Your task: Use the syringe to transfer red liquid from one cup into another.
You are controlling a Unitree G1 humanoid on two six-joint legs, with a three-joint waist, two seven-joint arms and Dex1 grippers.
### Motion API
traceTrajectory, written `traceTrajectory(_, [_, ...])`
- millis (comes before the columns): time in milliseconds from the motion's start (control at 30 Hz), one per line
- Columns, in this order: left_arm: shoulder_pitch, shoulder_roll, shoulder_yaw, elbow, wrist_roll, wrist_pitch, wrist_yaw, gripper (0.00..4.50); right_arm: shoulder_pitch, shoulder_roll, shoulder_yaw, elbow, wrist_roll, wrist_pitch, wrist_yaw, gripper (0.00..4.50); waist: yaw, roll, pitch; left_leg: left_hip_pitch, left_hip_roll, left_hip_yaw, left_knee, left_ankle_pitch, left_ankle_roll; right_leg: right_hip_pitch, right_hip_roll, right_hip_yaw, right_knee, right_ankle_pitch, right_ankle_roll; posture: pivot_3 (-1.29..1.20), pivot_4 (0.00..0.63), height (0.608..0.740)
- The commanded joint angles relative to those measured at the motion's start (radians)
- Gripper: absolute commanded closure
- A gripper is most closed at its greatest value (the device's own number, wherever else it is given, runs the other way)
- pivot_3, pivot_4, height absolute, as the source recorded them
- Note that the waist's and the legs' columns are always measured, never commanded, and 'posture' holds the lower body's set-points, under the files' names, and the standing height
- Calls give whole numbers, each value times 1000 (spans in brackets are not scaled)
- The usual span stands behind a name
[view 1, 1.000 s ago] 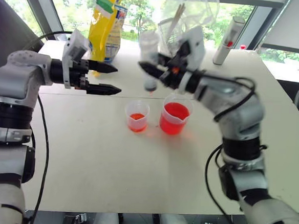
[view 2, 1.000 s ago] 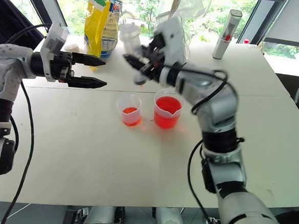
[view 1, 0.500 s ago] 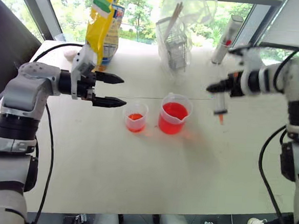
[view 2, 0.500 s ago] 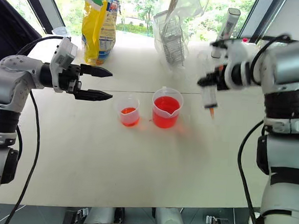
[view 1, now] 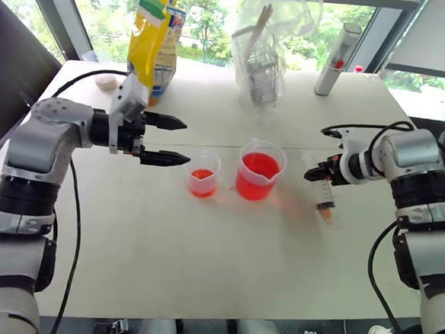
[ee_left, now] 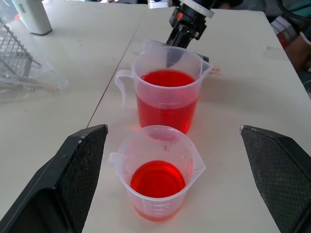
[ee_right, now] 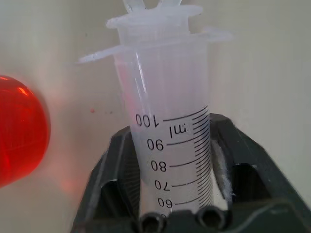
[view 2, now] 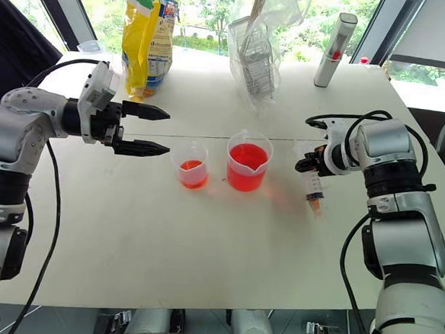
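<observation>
My right gripper [view 2: 308, 164] sits at the right of the head views with its fingers [ee_right: 116, 179] on either side of the syringe [view 2: 313, 189]; the barrel lies between them, but I cannot tell whether they are clamping it or have let go. The syringe lies low at the desk [view 2: 201, 257], its orange tip toward the bottom of the frame, to the right of the larger beaker [view 2: 247, 163]. My left gripper [view 1: 175, 141] hangs at the left centre with its two black fingers [ee_left: 73, 174] spread wide and holding nothing, pointing toward the small cup [view 1: 203, 173]. In the left wrist view that cup sits between the spread fingers, with a shallow layer of red liquid [ee_left: 156, 178] in it. Just beside it stands the beaker, roughly half full of the same red. Along the top of the frame I see a yellow bag [view 2: 144, 31], a clear bag with a wire rack [view 2: 255, 51] and a white cylinder [view 2: 332, 39].
</observation>
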Motion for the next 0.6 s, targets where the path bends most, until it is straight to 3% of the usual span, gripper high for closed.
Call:
traceTrajectory(33, [-1, 19, 17, -37, -30, 22, 0, 0, 0, 0, -38, -17, -12, 8, -3, 657, 1, 0, 0, 0, 0, 0, 0, 0, 0, 0, 0, 0, 0, 0, 0, 0, 150, 739])
traceTrajectory(67, [0, 21, 14, -41, -32, 29, 0, 0, 3, -5, -49, -39, -8, 19, -2, 85, 0, 0, 0, 0, 0, 0, 0, 0, 0, 0, 0, 0, 0, 0, 0, 0, 150, 739])
traceTrajectory(100, [2, 23, 12, -44, -34, 35, 1, 0, 6, -12, -62, -62, -5, 33, -4, 31, 0, 0, 0, 0, 0, 0, 0, 0, 0, 0, 0, 0, 0, 0, 0, 0, 150, 739])
traceTrajectory(200, [8, 24, 15, -59, -52, 60, 0, 0, 31, -43, -103, -189, 5, 71, -15, 31, 1, 0, 0, 0, 0, -1, 0, 0, 0, 0, 0, 0, 0, 0, 0, 0, 150, 739])
traceTrajectory(400, [50, 45, 20, -115, -73, 97, 7, 0, 190, -199, -204, -728, 98, 106, 38, 31, 3, 1, 1, -1, 0, -2, -1, 0, 0, -1, 0, 0, -1, 0, 0, 0, 150, 739])
traceTrajectory(600, [91, 86, 37, -160, -97, 124, 9, 0, 319, -294, -501, -1126, 318, 156, 180, 31, 0, 1, 1, 1, 0, -2, -1, 0, 0, 1, 0, 0, -1, 0, 0, 0, 150, 739])
